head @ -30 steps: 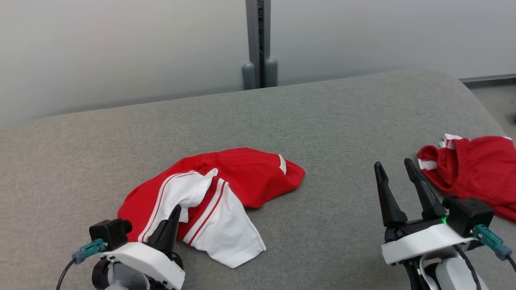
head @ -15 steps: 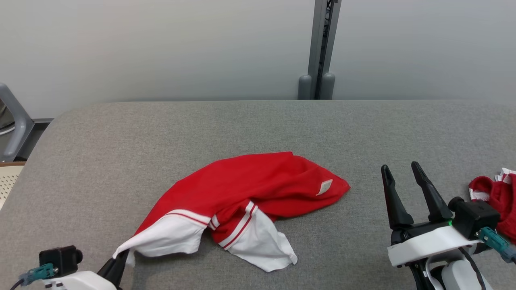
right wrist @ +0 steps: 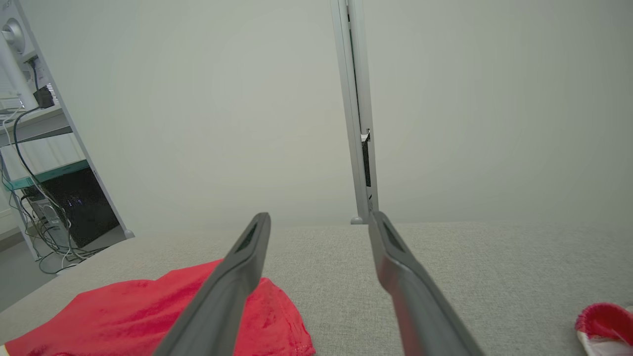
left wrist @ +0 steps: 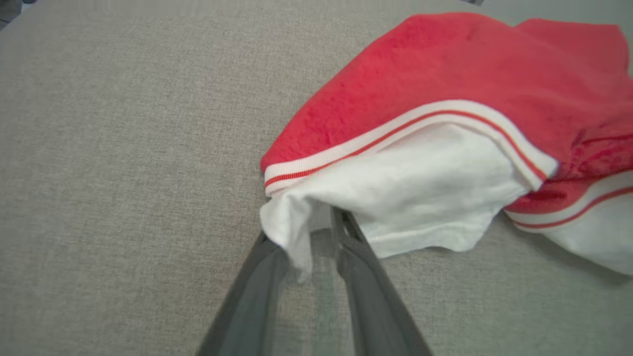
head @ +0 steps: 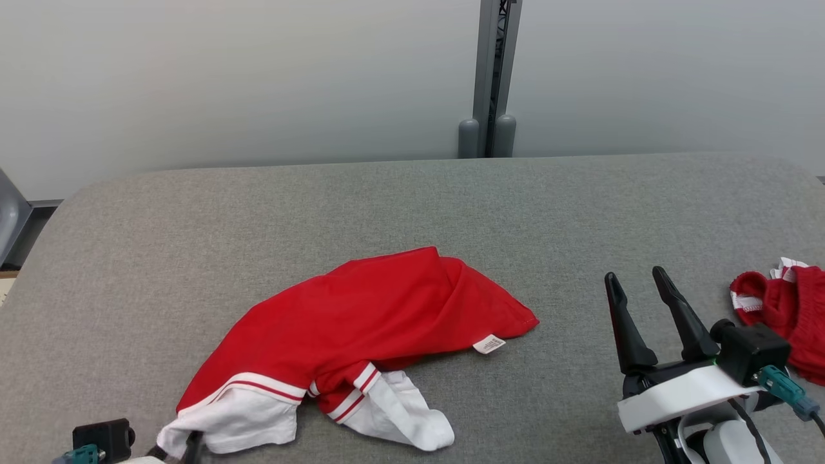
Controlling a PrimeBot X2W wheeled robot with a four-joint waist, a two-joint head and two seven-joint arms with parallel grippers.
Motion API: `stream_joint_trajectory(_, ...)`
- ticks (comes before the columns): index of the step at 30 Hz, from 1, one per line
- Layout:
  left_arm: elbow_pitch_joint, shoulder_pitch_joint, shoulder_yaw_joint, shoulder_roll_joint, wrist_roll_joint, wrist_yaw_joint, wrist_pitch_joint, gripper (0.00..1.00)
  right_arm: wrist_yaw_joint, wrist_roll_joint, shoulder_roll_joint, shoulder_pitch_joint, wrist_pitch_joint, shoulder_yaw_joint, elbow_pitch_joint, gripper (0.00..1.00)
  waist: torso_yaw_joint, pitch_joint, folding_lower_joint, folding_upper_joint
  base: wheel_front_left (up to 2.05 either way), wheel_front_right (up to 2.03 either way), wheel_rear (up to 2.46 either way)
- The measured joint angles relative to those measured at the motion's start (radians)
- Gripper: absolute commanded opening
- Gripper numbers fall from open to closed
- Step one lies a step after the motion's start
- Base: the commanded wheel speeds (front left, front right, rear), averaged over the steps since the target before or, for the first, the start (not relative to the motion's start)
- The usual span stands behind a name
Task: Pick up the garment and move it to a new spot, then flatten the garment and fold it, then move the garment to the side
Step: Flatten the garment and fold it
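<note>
The garment (head: 387, 309) is a red top with white, red-striped sleeves, lying crumpled and stretched toward the near left on the grey padded surface (head: 412, 206). My left gripper (head: 190, 444) sits at the bottom left edge, at the tip of one white sleeve. In the left wrist view the garment (left wrist: 445, 74) drapes its sleeve corner over my left gripper (left wrist: 321, 222), whose fingers stand slightly apart, tips hidden under the cloth. My right gripper (head: 635, 276) hovers open and empty to the right of the garment. From the right wrist, my right gripper (right wrist: 319, 217) points past the garment (right wrist: 148, 311).
A second red and white piece of clothing (head: 783, 309) lies bunched at the right edge, also seen as the same bunched piece (right wrist: 603, 321). A grey post (head: 493, 77) stands against the wall behind. A desk with cables (right wrist: 59, 212) stands off the left end.
The head camera has shifted. My left gripper pulled the white sleeve toward the near left, stretching the garment out, and its fingers have parted a little. The right gripper stays open.
</note>
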Motion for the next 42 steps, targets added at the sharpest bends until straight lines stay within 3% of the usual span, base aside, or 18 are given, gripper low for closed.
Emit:
stream_joint_trajectory(11, -0.147, 0.007, -0.018, 0.004, 0.088, 0.077, -0.086, 1.0, 0.0, 0.031, 0.001, -0.005, 0.0, 0.005, 0.045, 1.0, 0.027, -0.005, -0.0001, 0.0, 0.0, 0.0, 0.0)
stream_joint_trajectory(19, -0.26, 0.035, -0.042, 0.008, 0.113, 0.126, -0.042, 1.0, 0.0, 0.066, -0.016, -0.121, 0.078, 0.023, 0.267, 1.0, 0.095, -0.006, 0.0, 0.0, 0.0, 0.0, 0.0)
stream_joint_trajectory(28, -0.271, 0.027, -0.083, -0.015, 0.12, 0.118, -0.04, 1.0, 0.0, 0.14, -0.006, -0.242, 0.227, -0.012, 0.564, 1.0, 0.186, 0.012, 0.0, 0.0, 0.0, 0.0, 0.0)
stream_joint_trajectory(37, -0.253, -0.01, -0.108, -0.038, 0.12, 0.101, -0.054, 1.0, 0.0, 0.209, 0.023, -0.326, 0.309, -0.011, 0.749, 1.0, 0.228, 0.04, 0.0, 0.0, 0.0, 0.0, 0.0)
stream_joint_trajectory(39, -0.248, -0.012, -0.108, -0.039, 0.119, 0.1, -0.059, 1.0, 0.0, 0.218, 0.029, -0.337, 0.313, -0.004, 0.767, 0.41, 0.228, 0.041, 0.0, 0.0, 0.0, 0.0, 0.0)
stream_joint_trajectory(40, -0.245, -0.012, -0.108, -0.039, 0.119, 0.1, -0.059, 1.0, 0.0, 0.224, 0.033, -0.34, 0.312, 0.004, 0.767, 0.0, 0.227, 0.041, 0.0, 0.0, 0.0, 0.0, 0.0)
stream_joint_trajectory(42, -0.238, -0.015, -0.108, -0.04, 0.117, 0.097, -0.062, 1.0, 0.0, 0.241, 0.04, -0.347, 0.299, 0.023, 0.758, 0.0, 0.223, 0.041, 0.0, 0.0, 0.0, 0.0, 0.0)
